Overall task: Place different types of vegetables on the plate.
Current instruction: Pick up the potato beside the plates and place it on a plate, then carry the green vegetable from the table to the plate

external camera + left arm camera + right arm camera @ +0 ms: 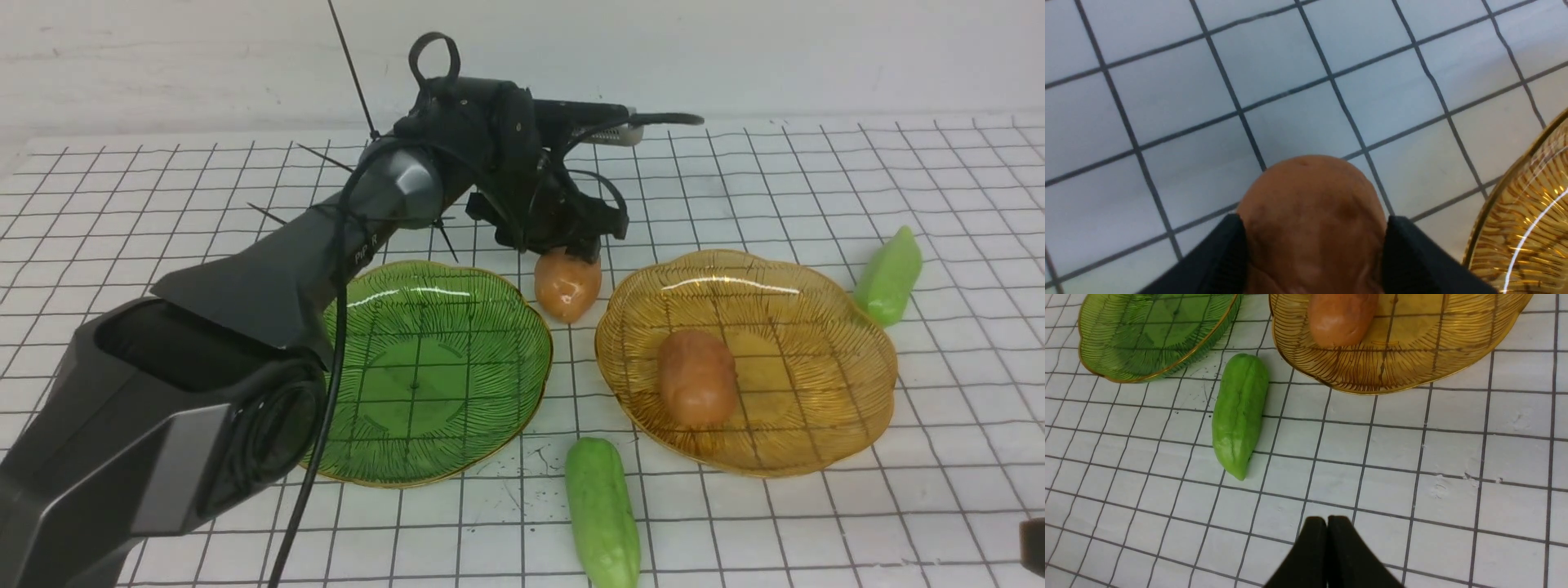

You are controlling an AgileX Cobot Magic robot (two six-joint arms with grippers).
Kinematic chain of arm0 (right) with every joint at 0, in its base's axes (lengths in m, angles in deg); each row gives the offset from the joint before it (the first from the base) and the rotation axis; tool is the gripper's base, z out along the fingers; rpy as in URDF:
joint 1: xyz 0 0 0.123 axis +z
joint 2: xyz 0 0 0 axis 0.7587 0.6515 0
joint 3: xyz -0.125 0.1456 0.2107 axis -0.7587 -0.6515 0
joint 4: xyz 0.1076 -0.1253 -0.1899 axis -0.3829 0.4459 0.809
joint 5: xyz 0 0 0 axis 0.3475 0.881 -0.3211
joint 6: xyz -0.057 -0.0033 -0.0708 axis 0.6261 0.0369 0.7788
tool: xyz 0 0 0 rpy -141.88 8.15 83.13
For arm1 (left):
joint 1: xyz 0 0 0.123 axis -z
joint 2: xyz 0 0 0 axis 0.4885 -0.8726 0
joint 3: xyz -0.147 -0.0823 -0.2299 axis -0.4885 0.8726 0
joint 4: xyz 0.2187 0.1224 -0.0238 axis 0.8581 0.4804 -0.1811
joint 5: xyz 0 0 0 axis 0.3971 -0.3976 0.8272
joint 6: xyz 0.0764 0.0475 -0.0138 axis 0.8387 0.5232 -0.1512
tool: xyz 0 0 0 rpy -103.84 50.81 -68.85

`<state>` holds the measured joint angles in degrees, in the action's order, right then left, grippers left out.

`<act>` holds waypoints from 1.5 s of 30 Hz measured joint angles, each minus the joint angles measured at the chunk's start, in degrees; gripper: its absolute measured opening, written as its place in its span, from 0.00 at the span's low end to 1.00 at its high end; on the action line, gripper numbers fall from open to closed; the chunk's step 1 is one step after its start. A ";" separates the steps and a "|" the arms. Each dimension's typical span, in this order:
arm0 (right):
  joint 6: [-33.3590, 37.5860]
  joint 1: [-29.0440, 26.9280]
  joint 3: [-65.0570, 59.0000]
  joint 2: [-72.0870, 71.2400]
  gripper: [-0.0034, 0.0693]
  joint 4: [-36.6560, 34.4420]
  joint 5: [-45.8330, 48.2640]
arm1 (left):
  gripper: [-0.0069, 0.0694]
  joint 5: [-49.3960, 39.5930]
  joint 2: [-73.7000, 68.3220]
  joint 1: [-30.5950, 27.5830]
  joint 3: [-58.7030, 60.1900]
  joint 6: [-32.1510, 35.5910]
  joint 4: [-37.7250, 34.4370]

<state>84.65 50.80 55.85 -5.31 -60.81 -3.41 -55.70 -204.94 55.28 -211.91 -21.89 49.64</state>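
Left fingers [1224, 261]: closing on both sides of potato [567, 286], on tabletop [939, 457] between green plate [424, 367] and amber plate [800, 359]. Right fingers [1310, 555]: together. Handling: glossy skin; hold mid-body, lift clear of rims, 1 smooth motion.

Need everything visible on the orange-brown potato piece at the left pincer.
The glossy orange-brown egg-shaped potato piece stands on end, smooth with faint dimples, plastic-looking. It is in the gap between the green ribbed glass plate and the amber ribbed glass plate, toward their far side. The left pincer is closing on its upper part, black fingers at both sides. Whether its base touches the gridded table is unclear.
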 joint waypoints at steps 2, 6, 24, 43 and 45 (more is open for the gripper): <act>0.00 0.00 0.00 0.00 0.03 0.00 0.41 | 0.59 -0.88 0.62 0.00 0.00 0.00 -0.39; 0.00 0.00 0.00 0.00 0.03 0.00 1.13 | 0.59 -1.35 3.49 0.18 0.19 0.00 -0.49; 0.00 0.00 0.00 0.00 0.03 0.14 1.28 | 0.14 -9.18 9.86 10.81 0.02 11.84 -18.90; -0.44 0.00 0.06 0.00 0.03 1.07 3.63 | 0.08 -18.67 19.51 9.25 0.15 10.89 -5.90; -0.44 0.00 0.51 0.08 0.03 0.79 3.76 | 0.08 -18.72 21.60 9.01 0.75 10.42 -3.16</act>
<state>84.21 50.80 56.36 -5.23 -60.02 0.35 -74.42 -183.34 64.30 -211.16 -11.47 46.48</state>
